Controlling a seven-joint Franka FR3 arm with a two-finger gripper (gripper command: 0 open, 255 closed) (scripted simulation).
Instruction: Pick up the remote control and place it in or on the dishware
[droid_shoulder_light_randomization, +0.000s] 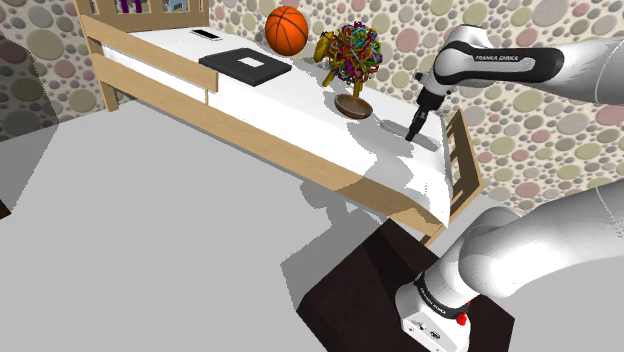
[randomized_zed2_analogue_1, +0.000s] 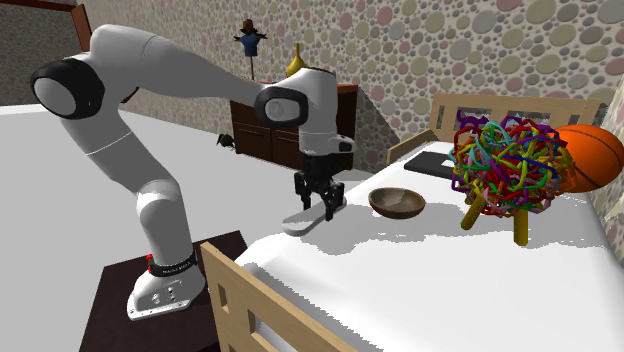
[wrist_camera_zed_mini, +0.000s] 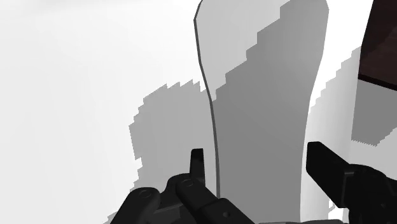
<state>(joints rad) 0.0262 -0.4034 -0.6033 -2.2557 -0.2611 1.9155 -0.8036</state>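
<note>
The pincer (wrist_camera_zed_mini: 262, 167) points down at a white bed (wrist_camera_zed_mini: 76, 76), its two black fingers (wrist_camera_zed_mini: 198, 162) standing apart. Between them lies a long, plain grey-white remote control (wrist_camera_zed_mini: 261, 95), running away from the pincer and widening toward its far end. One finger is just beside the remote's long dark edge; whether either finger touches it cannot be told. Jagged grey shadow (wrist_camera_zed_mini: 162, 121) covers the bed around the remote. A dark brown patch (wrist_camera_zed_mini: 380, 38) shows beyond the other finger.
</note>
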